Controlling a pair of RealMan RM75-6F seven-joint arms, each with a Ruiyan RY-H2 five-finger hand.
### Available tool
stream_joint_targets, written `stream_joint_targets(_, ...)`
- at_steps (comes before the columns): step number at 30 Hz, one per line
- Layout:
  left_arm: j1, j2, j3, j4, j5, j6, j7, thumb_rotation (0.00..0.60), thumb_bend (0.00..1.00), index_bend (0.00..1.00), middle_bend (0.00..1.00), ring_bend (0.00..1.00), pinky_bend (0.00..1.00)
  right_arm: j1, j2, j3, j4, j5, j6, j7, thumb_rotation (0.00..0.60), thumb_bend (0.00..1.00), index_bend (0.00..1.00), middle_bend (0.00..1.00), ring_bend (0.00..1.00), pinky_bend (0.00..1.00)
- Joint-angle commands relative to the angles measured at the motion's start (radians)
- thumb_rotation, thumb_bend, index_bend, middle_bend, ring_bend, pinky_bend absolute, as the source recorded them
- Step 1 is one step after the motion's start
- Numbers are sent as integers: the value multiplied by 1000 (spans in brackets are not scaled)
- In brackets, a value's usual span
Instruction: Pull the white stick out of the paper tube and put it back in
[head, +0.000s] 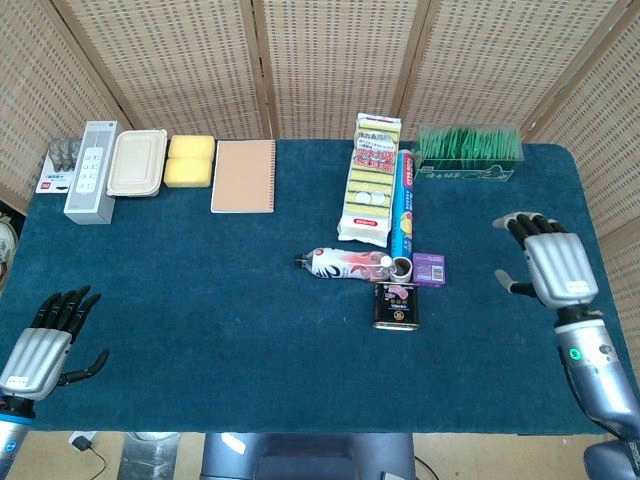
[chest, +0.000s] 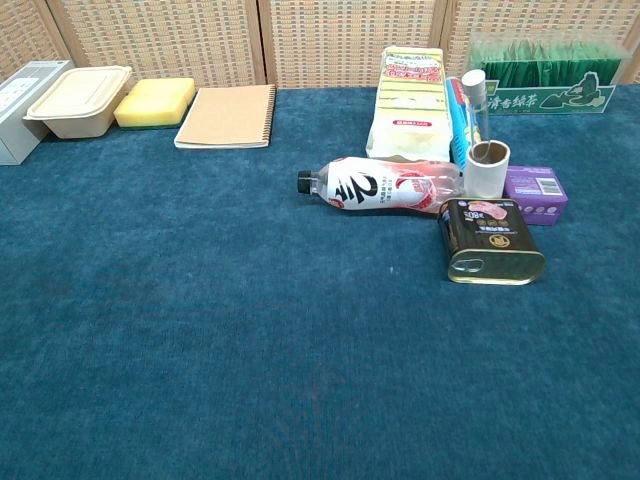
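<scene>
Silver-backed, each robot hand, left (head: 42, 350) and right (head: 553, 265), hovers spread and empty, well apart from the paper tube (chest: 487, 167).

wall: woven rattan panels (head: 330, 60) | table: blue cloth (head: 220, 300)

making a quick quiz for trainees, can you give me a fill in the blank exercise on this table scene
1. The white stick stands upright in the ____.
2. The plastic bottle lies on its ____.
3. The purple box sits just right of the paper tube, behind the dark ____.
4. The right hand holds ____, fingers apart.

Missing words: paper tube; side; tin; nothing
</scene>
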Motion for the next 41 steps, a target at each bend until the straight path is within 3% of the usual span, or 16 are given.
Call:
stream_joint_targets(1,6,2,-2,0,8,17,-9,343,314,8,0,0,35,-121,-37,-44,77,-121,111,124,600,270,261,268,232,287)
stream_joint_targets(12,23,0,1,15,45,69,-49,344,297,8,0,0,36,-341,-149,-98,304,-287,289,271,600,257,278,263,226,266)
stream_joint_targets(18,22,1,9,20,59,65,-55,342,297,8,0,0,36,-412,-202,-120,460,-327,295,334,600,256,279,251,222,266)
stream_joint_targets(25,35,3,8,20,72,97,-56,342,297,8,0,0,36,-429,-191,-109,437,-362,276,210,598,255,261,218,209,261)
stream_joint_targets(41,36,8,9,24,76,94,-66,342,296,7,0,0,35,-460,-203,-59,409,-388,262,176,600,256,259,218,209,261)
